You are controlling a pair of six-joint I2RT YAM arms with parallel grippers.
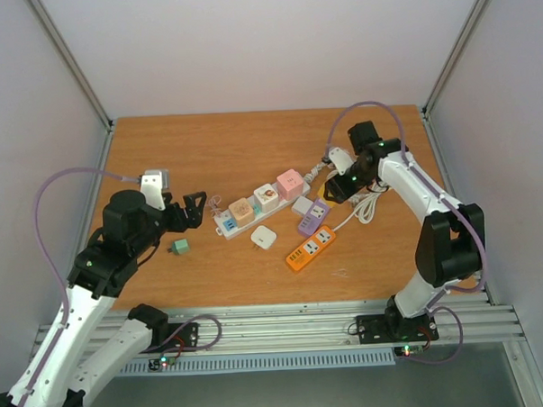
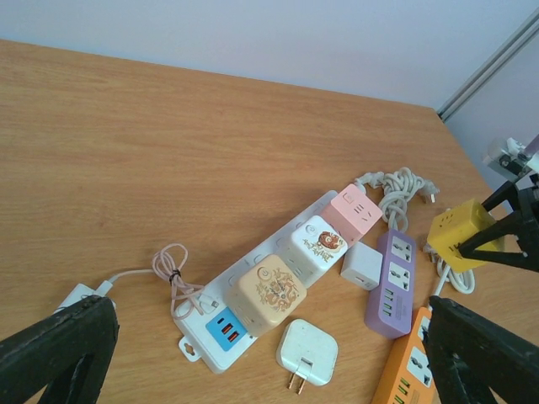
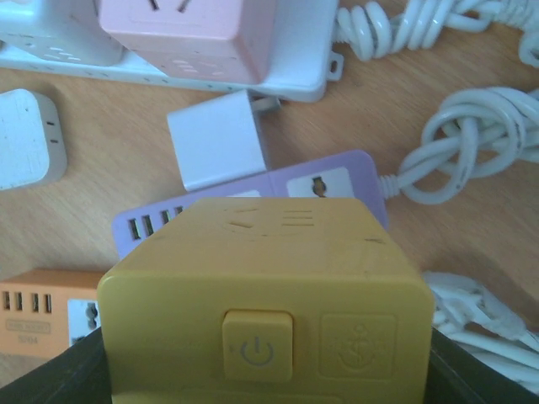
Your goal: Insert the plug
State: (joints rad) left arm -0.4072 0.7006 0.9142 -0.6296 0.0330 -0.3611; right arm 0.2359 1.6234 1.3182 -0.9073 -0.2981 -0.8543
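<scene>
1. Noted at the right gripper (image 1: pixel 334 190): clamped on a yellow cube plug (image 3: pixel 265 320) by its two sides, held clear of the table (image 1: pixel 206 152), with the switch face turned back toward the wrist.
2. Noted at the left gripper (image 1: pixel 191 211): spread wide, holding nothing, hovering near the left end of the white power strip (image 2: pixel 268 250).
3. Located beneath the yellow cube plug: a purple power strip (image 2: pixel 392 282), with a small white charger (image 3: pixel 217 150) just beside it and an orange strip (image 1: pixel 309 249) nearer the arms.
4. Judged as the carry-and-align step; not yet seated in any socket.
5. Cannot see the prongs; cannot tell which socket is intended, though probably one on the purple power strip.
6. Next, as judged: square the prongs over a free socket, lower straight, press home firmly. Steady the strip with the free gripper in case it slides.
</scene>
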